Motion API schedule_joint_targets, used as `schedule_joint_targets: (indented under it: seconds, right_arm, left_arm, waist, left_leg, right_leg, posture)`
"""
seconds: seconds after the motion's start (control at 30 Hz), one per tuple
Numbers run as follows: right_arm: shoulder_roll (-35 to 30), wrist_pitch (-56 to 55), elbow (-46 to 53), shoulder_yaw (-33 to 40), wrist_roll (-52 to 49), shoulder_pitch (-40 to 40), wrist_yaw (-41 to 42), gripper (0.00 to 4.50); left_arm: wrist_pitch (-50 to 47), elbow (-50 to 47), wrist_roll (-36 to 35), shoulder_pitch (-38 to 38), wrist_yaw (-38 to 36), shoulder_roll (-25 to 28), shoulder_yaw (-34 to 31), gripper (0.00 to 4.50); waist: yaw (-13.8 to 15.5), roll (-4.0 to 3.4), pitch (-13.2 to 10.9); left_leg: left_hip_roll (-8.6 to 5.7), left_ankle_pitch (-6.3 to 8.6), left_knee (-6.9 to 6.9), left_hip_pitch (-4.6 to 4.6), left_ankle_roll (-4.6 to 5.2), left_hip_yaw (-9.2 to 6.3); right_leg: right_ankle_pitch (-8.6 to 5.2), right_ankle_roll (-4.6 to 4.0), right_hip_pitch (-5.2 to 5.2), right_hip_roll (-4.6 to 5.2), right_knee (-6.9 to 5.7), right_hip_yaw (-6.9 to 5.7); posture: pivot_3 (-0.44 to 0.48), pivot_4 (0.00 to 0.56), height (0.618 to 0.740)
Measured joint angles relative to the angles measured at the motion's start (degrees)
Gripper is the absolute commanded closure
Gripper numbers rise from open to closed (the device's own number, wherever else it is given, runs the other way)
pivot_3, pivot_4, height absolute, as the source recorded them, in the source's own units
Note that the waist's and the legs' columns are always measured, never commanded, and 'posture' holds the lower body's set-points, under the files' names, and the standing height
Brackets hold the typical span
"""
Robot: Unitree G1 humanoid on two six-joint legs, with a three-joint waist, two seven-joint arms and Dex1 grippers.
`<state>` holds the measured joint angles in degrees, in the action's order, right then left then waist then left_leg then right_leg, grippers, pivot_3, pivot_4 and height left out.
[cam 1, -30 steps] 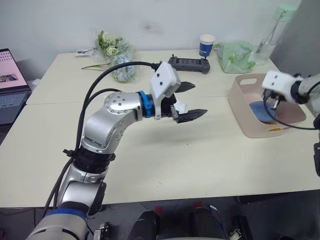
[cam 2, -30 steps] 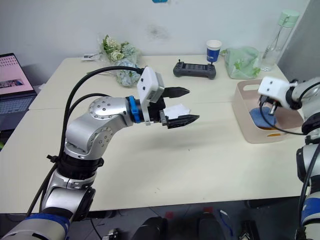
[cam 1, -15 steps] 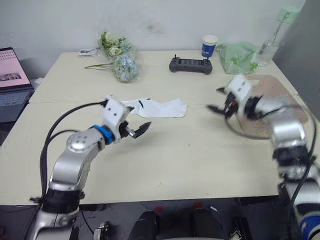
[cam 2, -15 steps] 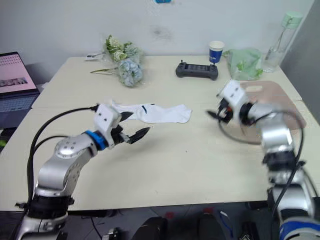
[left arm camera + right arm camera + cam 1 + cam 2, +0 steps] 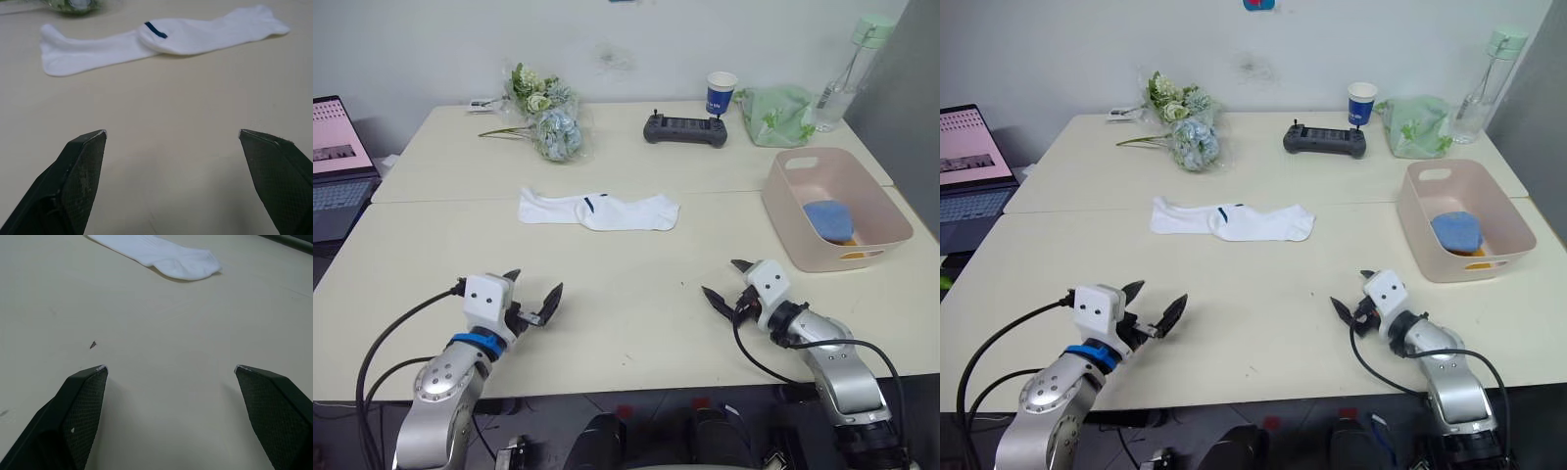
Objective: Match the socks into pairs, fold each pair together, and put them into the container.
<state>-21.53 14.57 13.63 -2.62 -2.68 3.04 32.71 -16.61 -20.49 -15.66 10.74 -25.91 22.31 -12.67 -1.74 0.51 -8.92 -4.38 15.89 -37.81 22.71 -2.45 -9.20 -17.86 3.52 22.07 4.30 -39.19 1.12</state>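
Observation:
Two white socks [image 5: 597, 209] lie flat in the middle of the table, overlapping end to end, one showing a small dark cuff mark [image 5: 155, 30]. The pink container [image 5: 781, 215] stands at the right, with a folded light blue pair [image 5: 826, 217] inside and a bit of mustard yellow [image 5: 849, 241] beside it. My left gripper [image 5: 533, 296] is open and empty just above the table near the front edge, well short of the socks. My right gripper [image 5: 722, 278] is open and empty too, low near the front edge, in front of the container. The right wrist view shows a white sock toe [image 5: 166, 257] far ahead.
At the back stand a flower bunch [image 5: 546, 122], a black controller [image 5: 685, 127], a blue-and-white paper cup [image 5: 721, 90], a pale green bag [image 5: 776, 113] and a clear bottle [image 5: 847, 59]. A laptop [image 5: 333, 162] sits off the table's left.
My left arm came down from mid-table height to the front edge, uncovering the white socks. My right gripper left the container, opened, and swung down to the front edge.

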Motion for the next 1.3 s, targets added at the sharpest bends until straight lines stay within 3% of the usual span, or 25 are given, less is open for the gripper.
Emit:
schedule_joint_targets:
  seconds: [0.17,0.37,0.53,0.8,0.9,1.0,1.3]
  right_arm:
    - [-0.88,0.53,-0.17,-0.26,-0.09,4.20,-0.33,0.04]
    - [-1.58,6.58,-1.67,-1.39,-1.03,13.99,1.10,0.04]
    - [-1.34,10.66,-5.01,-1.89,-1.37,21.63,0.94,0.04]
    - [-0.82,14.15,-4.08,-1.74,-1.50,20.60,-0.63,0.04]
    - [-0.88,15.46,-2.51,-1.48,-1.51,19.59,-1.46,0.00]
    - [-0.83,16.73,-0.03,-1.03,-1.52,18.11,-2.60,0.00]
    - [-0.86,18.97,2.42,-0.73,-1.53,16.38,-4.41,0.00]
  left_arm:
    - [0.11,2.17,0.54,-6.42,-1.77,2.28,1.27,0.00]
    - [0.59,11.21,4.40,-21.64,-4.55,3.22,9.84,0.00]
    - [2.67,27.96,7.69,-39.22,-8.41,2.09,15.77,0.00]
    - [9.27,60.28,11.93,-56.68,-11.21,-6.16,20.68,0.00]
    - [12.57,69.93,13.69,-61.19,-10.89,-7.63,21.03,0.59]
    - [15.13,78.12,16.13,-65.33,-10.39,-8.36,21.41,1.55]
    - [20.54,83.21,17.05,-66.56,-11.21,-9.84,20.84,4.42]
  waist:
    - [0.27,0.01,0.00]
    - [0.03,0.02,0.01]
    - [-0.08,0.04,0.02]
    - [-0.19,0.06,0.02]
    - [-0.52,0.07,0.01]
    - [-0.89,0.07,0.01]
    - [-1.26,0.07,0.02]
  left_leg:
    - [-0.04,0.00,-0.03,-0.01,0.00,-0.01]
    - [-0.03,0.00,-0.02,0.01,0.00,-0.02]
    - [-0.04,-0.01,-0.04,0.05,-0.01,-0.03]
    - [-0.08,-0.01,-0.07,0.19,-0.01,-0.03]
    - [-0.07,-0.01,-0.06,0.19,-0.01,-0.02]
    - [-0.08,-0.01,-0.05,0.18,-0.01,-0.03]
    - [-0.08,-0.01,-0.10,0.17,-0.01,-0.04]
  right_leg:
    - [0.00,0.00,-0.08,0.00,0.07,-0.02]
    - [0.00,0.00,-0.06,-0.01,0.08,-0.07]
    - [0.01,-0.01,-0.02,-0.01,0.10,-0.11]
    - [0.01,0.00,0.14,0.01,0.02,-0.12]
    - [0.01,0.00,0.20,0.01,-0.06,-0.12]
    - [0.00,0.01,0.23,0.01,-0.17,-0.11]
    - [0.00,0.02,0.25,0.01,-0.29,-0.09]
  posture:
    - [0.000,0.150,0.740]
    - [0.000,0.150,0.740]
    - [0.000,0.150,0.740]
    - [0.000,0.150,0.740]
    - [0.000,0.150,0.740]
    - [0.000,0.150,0.740]
    - [0.000,0.150,0.740]
